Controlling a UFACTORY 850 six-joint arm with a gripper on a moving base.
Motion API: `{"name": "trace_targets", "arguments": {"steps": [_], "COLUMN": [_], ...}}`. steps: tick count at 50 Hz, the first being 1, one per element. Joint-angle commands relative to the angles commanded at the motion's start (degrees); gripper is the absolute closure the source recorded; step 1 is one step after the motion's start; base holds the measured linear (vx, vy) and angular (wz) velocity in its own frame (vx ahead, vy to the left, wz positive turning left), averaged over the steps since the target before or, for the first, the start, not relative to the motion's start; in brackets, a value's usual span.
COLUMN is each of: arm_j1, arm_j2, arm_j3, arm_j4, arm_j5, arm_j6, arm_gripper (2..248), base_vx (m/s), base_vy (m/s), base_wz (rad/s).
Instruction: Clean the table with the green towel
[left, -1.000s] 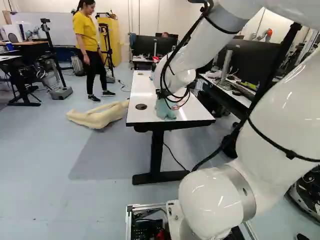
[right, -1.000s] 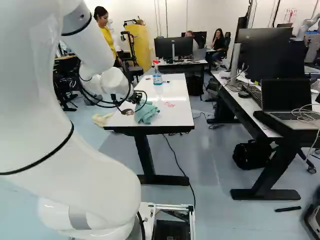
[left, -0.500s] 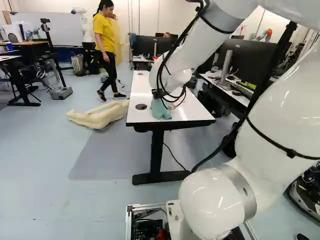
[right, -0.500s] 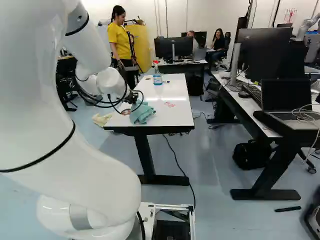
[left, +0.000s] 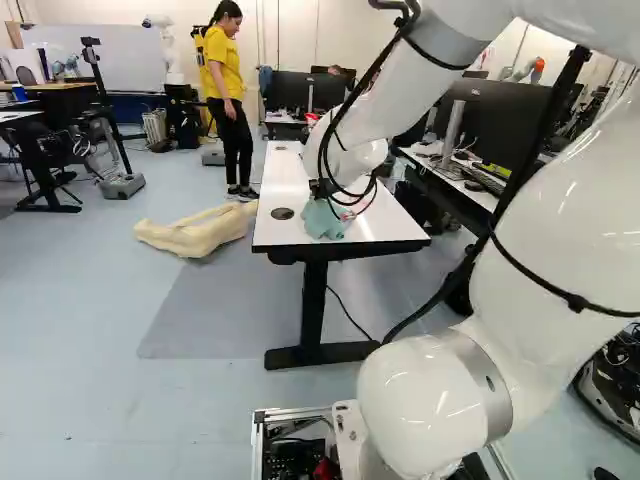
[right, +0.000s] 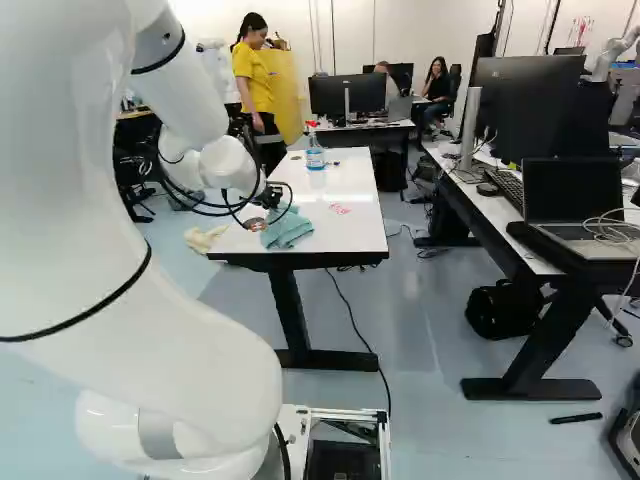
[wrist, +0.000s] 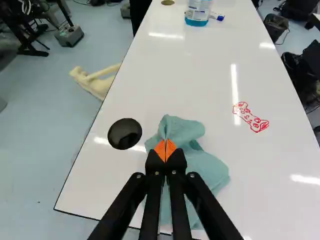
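The claw (wrist: 165, 151) is clamping the towel (wrist: 207, 168), which is lying on the table (wrist: 280, 210) near the scrawl (wrist: 251, 118); the scrawl is showing plainly; grasping is seemingly done, wiping is apparently remaining.

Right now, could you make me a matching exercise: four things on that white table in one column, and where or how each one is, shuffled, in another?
1. Green towel
2. Spray bottle
3. Red drawing
4. Dark round inset

A. Across the towel from the drawing
B. Farthest of the four from the arm
C. Pinched between the fingers
D. Marked directly on the white tabletop

Pairs: 1-C, 2-B, 3-D, 4-A
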Motion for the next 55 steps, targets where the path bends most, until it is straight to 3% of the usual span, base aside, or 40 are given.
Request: {"name": "trace_targets", "arguments": {"steps": [33,55], "arm_j1": [0.00,0.00], "arm_j2": [-5.73,-5.73], "arm_j3": [-0.94,-0.94], "arm_j4": [0.00,0.00], "arm_j5": [-0.48,-4.66], "arm_j6": [0.00,0.00], "arm_gripper": [230,230], "base_vx": [0.000,0.000], "base_vy": [0.000,0.000], "base_wz": [0.000,0.000]}}
